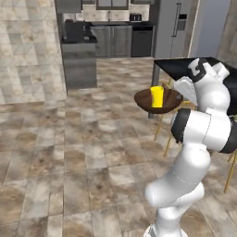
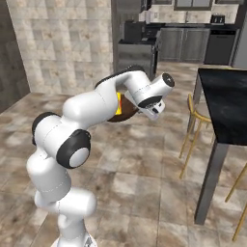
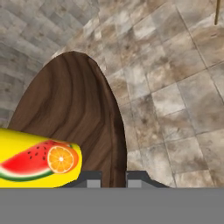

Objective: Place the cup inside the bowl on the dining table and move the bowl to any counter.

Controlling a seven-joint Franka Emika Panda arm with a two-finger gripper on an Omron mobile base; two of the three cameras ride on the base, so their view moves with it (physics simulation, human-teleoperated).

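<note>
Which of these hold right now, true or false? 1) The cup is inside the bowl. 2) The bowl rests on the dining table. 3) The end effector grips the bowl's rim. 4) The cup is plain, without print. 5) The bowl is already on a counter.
1) True: the yellow cup stands in the wooden bowl.
2) False: it is held in the air above the tiled floor, beside the dining table.
3) True: the end effector is shut on the rim.
4) False: the hand view shows watermelon and orange prints.
5) False: the counter is far off.

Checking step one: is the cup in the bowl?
In. The cup stands upright inside the bowl, carried above the floor.
</note>
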